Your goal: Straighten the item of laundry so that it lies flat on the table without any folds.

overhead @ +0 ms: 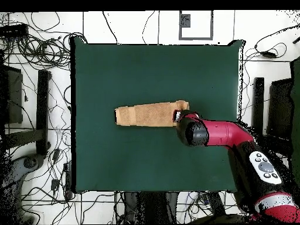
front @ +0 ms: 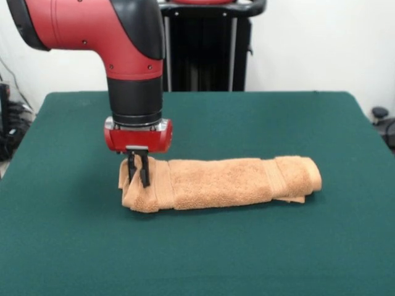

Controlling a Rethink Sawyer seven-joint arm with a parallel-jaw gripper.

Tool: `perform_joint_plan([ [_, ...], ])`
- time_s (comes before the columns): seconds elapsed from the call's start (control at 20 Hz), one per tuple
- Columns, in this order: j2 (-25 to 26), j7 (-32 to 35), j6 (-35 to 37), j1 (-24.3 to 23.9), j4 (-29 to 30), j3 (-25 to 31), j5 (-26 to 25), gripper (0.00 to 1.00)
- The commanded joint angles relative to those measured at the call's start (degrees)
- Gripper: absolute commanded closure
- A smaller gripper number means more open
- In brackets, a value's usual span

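Observation:
The orange-tan towel (front: pixel 222 182) lies on the green table (front: pixel 247 117) folded into a long narrow band running left to right, with woven bands near both ends. My gripper (front: pixel 139 179) comes straight down on the towel's left end in the front view, its fingers (front: pixel 145 172) close together and pinching the cloth, which rises slightly around them. In the overhead view the towel (overhead: pixel 146 114) lies mid-table (overhead: pixel 117 64). There the gripper (overhead: pixel 177 116) is at the towel's right end, mostly hidden under the red arm. No tag shows.
The robot's black pedestal (front: pixel 203 49) stands behind the table's far edge. Green tabletop extends on all sides of the towel. Cables (overhead: pixel 41 53) and stands lie on the floor around the table.

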Motion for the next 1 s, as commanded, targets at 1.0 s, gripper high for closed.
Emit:
perform_joint_plan([
  [1.0,-20.74,-6.38,11.98,-0.17,13.6,5.69,1.79,1.0],
])
